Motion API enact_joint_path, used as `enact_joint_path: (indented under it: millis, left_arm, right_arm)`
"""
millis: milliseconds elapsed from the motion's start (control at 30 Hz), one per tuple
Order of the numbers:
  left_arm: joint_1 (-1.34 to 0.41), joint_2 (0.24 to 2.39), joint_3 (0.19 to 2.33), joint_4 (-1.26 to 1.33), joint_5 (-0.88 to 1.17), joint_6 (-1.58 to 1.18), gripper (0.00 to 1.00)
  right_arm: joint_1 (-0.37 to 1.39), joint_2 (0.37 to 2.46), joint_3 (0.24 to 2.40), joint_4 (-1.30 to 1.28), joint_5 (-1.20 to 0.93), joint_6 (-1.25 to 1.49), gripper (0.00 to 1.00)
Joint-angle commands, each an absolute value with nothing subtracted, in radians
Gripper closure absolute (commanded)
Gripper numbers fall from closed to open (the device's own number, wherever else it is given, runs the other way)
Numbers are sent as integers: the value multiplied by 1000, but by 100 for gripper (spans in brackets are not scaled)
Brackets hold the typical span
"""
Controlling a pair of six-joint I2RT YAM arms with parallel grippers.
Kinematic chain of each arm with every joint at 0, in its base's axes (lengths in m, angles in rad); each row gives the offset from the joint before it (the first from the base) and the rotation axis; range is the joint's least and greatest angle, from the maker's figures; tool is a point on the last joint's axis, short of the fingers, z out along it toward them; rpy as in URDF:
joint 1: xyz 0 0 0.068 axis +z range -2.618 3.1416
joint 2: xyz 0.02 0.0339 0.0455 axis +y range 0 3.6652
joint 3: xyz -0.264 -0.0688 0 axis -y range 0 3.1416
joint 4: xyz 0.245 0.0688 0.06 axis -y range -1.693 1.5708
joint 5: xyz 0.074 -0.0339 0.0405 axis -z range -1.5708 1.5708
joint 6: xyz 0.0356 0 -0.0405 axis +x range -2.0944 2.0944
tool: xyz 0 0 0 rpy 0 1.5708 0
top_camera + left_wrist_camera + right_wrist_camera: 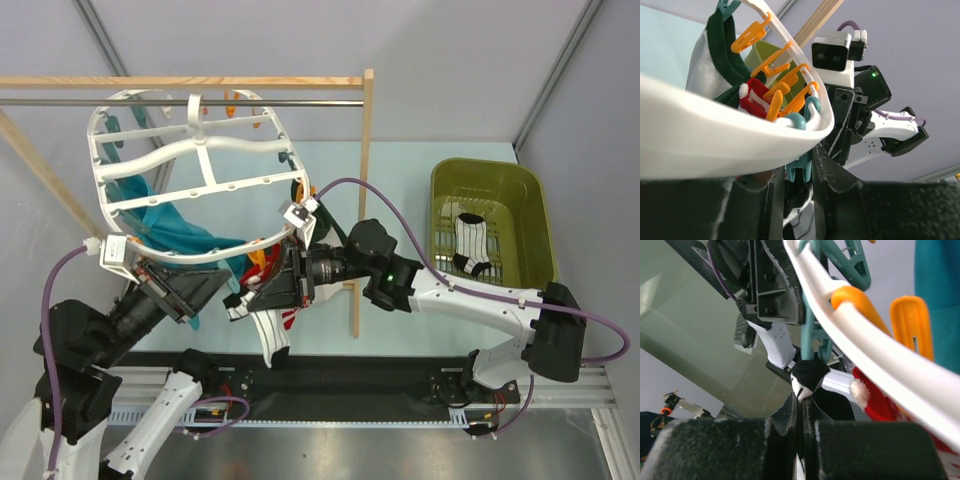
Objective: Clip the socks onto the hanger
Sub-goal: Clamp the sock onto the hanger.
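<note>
Low in the middle of the overhead view, the right gripper (pixel 258 292) has its fingers pinched together on a black-toed striped sock (pixel 272 340) just under the white hanger (pixel 715 145), whose teal clip (pixel 796 167) the left gripper (pixel 799 175) squeezes between its fingers.

The pale table (pixel 400 170) bears a green tub (pixel 530 215) and wooden rack (pixel 367 150).

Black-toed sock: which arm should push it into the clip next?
Right, probably. The right gripper has its jaws shut on the black-toed sock, just below the teal clip on the hanger. The left gripper seems to be pinching that clip, so it cannot carry the sock.
</note>
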State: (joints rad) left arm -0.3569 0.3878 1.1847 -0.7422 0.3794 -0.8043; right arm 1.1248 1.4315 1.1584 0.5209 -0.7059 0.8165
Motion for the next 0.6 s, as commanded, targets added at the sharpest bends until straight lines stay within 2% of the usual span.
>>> enact_joint_path:
  millis: [0, 200, 367, 567]
  left_arm:
    - [-365, 387, 1161, -715, 515, -816, 100]
    - [-365, 380, 1158, -710, 522, -819, 100]
    - [-365, 379, 1164, -707, 531, -830, 100]
    - [-364, 377, 1158, -706, 534, -834, 100]
  right_arm:
    - [1134, 1456, 1209, 612, -707, 887, 100]
    - [1129, 1476, 1203, 649, -683, 913, 100]
    - [1105, 1467, 1198, 538, -647, 818, 100]
    - [1077, 1465, 1175, 597, -649, 838, 100]
